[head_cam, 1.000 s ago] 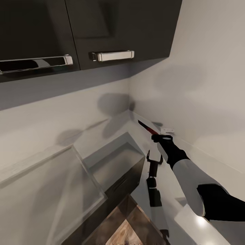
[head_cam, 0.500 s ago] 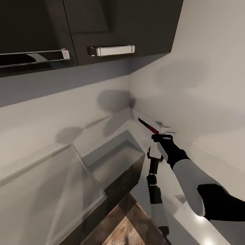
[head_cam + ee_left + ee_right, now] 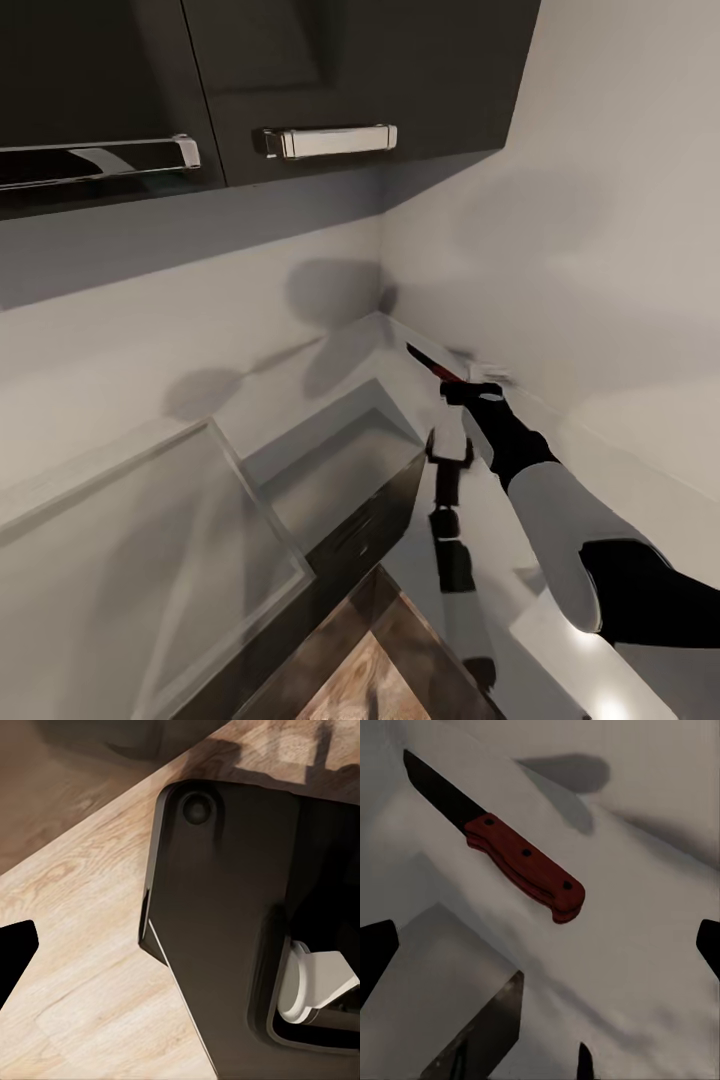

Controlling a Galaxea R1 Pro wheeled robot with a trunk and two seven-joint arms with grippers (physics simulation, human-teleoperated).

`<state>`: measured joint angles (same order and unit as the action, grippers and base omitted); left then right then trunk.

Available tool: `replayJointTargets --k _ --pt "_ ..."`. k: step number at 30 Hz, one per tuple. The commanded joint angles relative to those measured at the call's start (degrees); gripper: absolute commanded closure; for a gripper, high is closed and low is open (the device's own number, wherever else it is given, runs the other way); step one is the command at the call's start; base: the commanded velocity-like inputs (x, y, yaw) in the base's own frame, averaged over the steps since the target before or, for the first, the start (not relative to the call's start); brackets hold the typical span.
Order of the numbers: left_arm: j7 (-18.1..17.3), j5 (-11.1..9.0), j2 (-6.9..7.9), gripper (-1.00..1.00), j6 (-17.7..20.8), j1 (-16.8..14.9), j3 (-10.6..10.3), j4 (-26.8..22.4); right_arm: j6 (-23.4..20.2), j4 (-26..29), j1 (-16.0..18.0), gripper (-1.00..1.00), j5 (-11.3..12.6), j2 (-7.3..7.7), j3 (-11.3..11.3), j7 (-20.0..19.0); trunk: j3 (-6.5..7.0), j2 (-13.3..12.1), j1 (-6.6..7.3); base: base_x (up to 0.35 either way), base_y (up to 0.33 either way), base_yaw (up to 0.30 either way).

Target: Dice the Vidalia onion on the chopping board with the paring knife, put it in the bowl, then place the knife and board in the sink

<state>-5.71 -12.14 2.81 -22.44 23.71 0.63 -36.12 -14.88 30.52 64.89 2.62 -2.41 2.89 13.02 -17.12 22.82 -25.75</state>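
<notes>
The right gripper (image 3: 470, 392) hovered spread just short of the paring knife (image 3: 502, 847), which lay flat at the countertop's (image 3: 520, 480) far corner by the wall. Light, stiff, thin; its red handle (image 3: 526, 866) looked the safest hold.

Bare countertop (image 3: 645, 945) surrounds the paring knife (image 3: 521, 859); the wall (image 3: 600, 250) crowds its far side.

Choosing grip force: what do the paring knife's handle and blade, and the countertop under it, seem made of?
Paring knife: handle looks like reddish wood or composite with three dark rivets; blade looks like dark, matte metal. Countertop: smooth pale grey, faintly glossy, perhaps laminate or stone.
</notes>
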Motion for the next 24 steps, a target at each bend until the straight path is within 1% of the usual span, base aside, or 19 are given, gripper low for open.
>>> replayJointTargets --k 1,2,3,5,7,10,13,17,24 --pt "-0.53 -0.61 0.0 -1.0 0.02 0.02 0.07 0.12 -3.26 1.1 0.5 -1.0 0.25 0.03 0.29 0.26 -0.1 0.1 -0.04 0.0 0.0 0.0" --pt "-0.53 -0.59 0.0 -1.0 -0.01 0.02 0.07 0.27 -6.15 1.97 1.42 -1.0 0.23 0.03 0.29 0.18 -0.1 0.1 -0.04 0.0 0.0 0.0" --pt "-0.53 -0.59 0.0 -1.0 -0.02 0.02 0.07 0.32 -7.37 2.29 2.06 -1.0 0.22 0.03 0.29 0.14 -0.1 0.1 -0.04 0.0 0.0 0.0" --pt "-0.53 -0.6 0.0 -1.0 -0.04 0.02 0.07 0.44 -10.38 2.68 5.39 -1.0 0.26 0.03 0.28 0.1 -0.1 0.1 -0.04 0.0 0.0 0.0" --pt "-0.53 -0.59 0.0 -1.0 -0.05 0.02 0.07 0.49 -11.76 1.9 8.68 -1.0 0.25 0.05 0.28 0.08 -0.1 0.1 -0.04 0.0 0.0 0.0" --pt "-0.59 -0.58 0.0 -1.0 -0.06 0.02 0.07 0.51 -12.43 -2.35 11.47 -1.0 0.21 0.26 0.28 0.12 -0.1 0.1 -0.04 0.0 0.0 0.0" --pt "-0.63 -0.57 0.0 -1.0 -0.06 0.02 0.07 0.52 -12.45 -4.82 13.03 -1.0 0.25 0.63 0.28 0.15 -0.1 0.1 -0.04 0.0 0.0 0.0" --pt "-0.69 -0.57 0.0 -1.0 -0.06 0.02 0.06 0.52 -11.96 -5.76 13.71 -1.0 0.37 0.77 0.24 0.16 -0.1 0.1 -0.04 0.0 0.0 0.0" --pt "-0.71 -0.6 0.0 -1.0 -0.06 0.02 0.06 0.56 -8.33 -6.18 13.93 -1.0 0.48 0.86 0.42 -0.04 -0.1 0.1 -0.04 0.0 0.0 0.0"
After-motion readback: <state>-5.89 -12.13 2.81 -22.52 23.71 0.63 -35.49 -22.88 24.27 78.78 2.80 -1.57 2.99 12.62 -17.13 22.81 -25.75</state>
